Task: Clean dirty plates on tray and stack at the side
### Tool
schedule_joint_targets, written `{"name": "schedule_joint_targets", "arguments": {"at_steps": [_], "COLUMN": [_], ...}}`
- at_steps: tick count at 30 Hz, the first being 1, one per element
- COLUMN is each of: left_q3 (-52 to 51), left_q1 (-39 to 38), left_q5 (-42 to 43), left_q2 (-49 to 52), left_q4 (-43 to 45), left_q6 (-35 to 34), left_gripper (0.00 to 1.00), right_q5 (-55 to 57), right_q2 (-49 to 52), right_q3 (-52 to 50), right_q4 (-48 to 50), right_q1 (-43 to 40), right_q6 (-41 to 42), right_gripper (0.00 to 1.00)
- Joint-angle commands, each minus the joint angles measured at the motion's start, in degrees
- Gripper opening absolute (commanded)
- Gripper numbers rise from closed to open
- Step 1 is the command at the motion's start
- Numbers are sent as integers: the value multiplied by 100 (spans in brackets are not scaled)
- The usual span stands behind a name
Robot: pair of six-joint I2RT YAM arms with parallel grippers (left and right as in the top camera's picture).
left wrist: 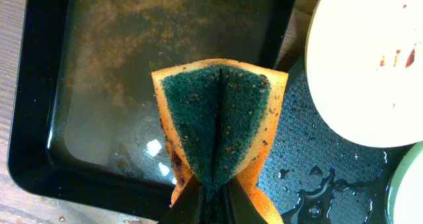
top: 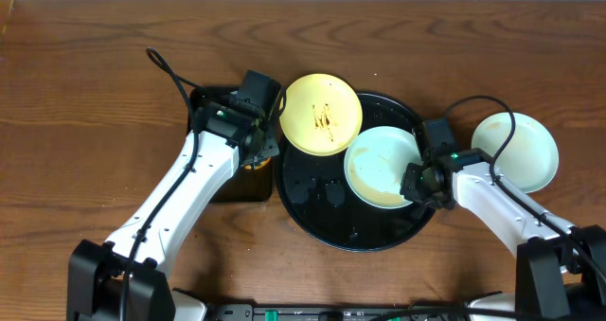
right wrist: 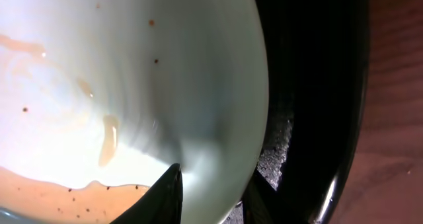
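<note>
The round black tray (top: 312,203) holds a pale yellow plate (top: 320,114) with brown smears at its upper left and a light blue plate (top: 379,163) with brownish liquid pooled in it. My right gripper (top: 417,182) is closing on that blue plate's right rim (right wrist: 218,118). A second light blue plate (top: 516,151) lies on the table right of the tray. My left gripper (top: 258,141) is shut on a folded orange and green sponge (left wrist: 221,125), held over the border between the rectangular tray and the round tray (left wrist: 310,151).
A smaller rectangular black tray (left wrist: 132,65) with wet residue sits left of the round tray. Water drops lie on the round tray's floor. Wooden table all around.
</note>
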Motion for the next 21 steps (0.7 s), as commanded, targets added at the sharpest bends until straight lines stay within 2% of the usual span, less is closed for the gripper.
{"name": "schedule_joint_targets", "arguments": {"at_steps": [1, 2, 4, 5, 15, 16, 17, 21], "left_q3": [61, 61, 61, 61, 61, 61, 61, 61], "left_q1": [24, 24, 24, 24, 24, 24, 24, 24], "left_q5": [-72, -72, -72, -72, -72, -72, -72, -72], "left_q2": [-20, -20, -20, -20, -20, -20, -20, -20], "left_q4": [-17, -17, -17, -17, -17, -20, -17, -20], "left_q6": [55, 57, 57, 55, 52, 31, 15, 13], "left_gripper": [8, 8, 8, 8, 8, 8, 8, 8], "right_q5": [94, 98, 120, 122, 122, 120, 120, 144], "right_q2": [55, 55, 55, 55, 57, 57, 57, 57], "right_q3": [-20, -20, -33, -59, -452, -452, -452, -452], "right_q4": [0, -55, -98, -92, 448, 498, 597, 778], "right_q1": [-15, -9, -9, -9, -11, -11, -11, -11], "right_q6": [70, 70, 70, 70, 72, 72, 70, 68], "right_gripper": [22, 19, 5, 3, 2, 3, 9, 10]}}
